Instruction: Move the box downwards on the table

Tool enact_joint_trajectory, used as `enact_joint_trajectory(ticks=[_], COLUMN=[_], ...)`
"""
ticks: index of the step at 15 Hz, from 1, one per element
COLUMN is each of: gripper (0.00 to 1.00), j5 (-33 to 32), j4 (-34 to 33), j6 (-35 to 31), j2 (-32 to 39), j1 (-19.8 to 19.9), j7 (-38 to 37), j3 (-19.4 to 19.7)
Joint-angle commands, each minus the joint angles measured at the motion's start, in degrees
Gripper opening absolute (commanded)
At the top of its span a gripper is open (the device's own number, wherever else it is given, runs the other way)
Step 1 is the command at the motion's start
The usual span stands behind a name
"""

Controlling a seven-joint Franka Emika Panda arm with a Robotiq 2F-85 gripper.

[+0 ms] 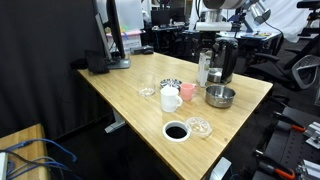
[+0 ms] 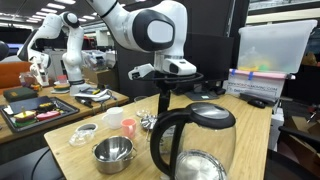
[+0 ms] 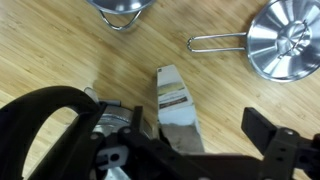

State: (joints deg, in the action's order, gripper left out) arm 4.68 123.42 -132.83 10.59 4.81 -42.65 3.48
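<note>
The box is a tall, narrow whitish carton standing upright on the wood-grain table, right next to the dark kettle. In the wrist view I look down on the box top, with the kettle handle to its left. My gripper is open, its two fingers straddling the box's top; the box sits nearer the left finger. In both exterior views the gripper hangs over the kettle area. I cannot make out the box behind the kettle in an exterior view.
A steel pot, white mug, pink cup and glass dishes stand in front of the box. A monitor base stands at the far end.
</note>
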Motion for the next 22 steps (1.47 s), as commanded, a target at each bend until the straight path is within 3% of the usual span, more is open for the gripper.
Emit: enact_joint_trajectory(ticks=[1, 2, 3, 5, 7, 14, 22], gripper=[0.90, 0.79, 0.83, 0.75, 0.50, 0.02, 0.02], j5=[1.95, 1.60, 1.50, 1.18, 1.57, 1.26, -1.88], j4=[-1.79, -1.96, -2.16, -2.27, -1.99, -1.53, -1.61], j6=[-0.79, -1.02, -1.01, -1.03, -1.56, -2.06, -1.12], j2=[1.38, 1.48, 1.53, 1.48, 1.41, 1.00, -2.07], j1=[-0.72, -0.74, -0.70, -0.64, -0.59, -1.05, -3.06], j7=[0.37, 0.32, 0.33, 0.32, 0.33, 0.06, -1.04], j3=[1.06, 1.27, 1.46, 1.89, 2.15, 2.19, 2.02])
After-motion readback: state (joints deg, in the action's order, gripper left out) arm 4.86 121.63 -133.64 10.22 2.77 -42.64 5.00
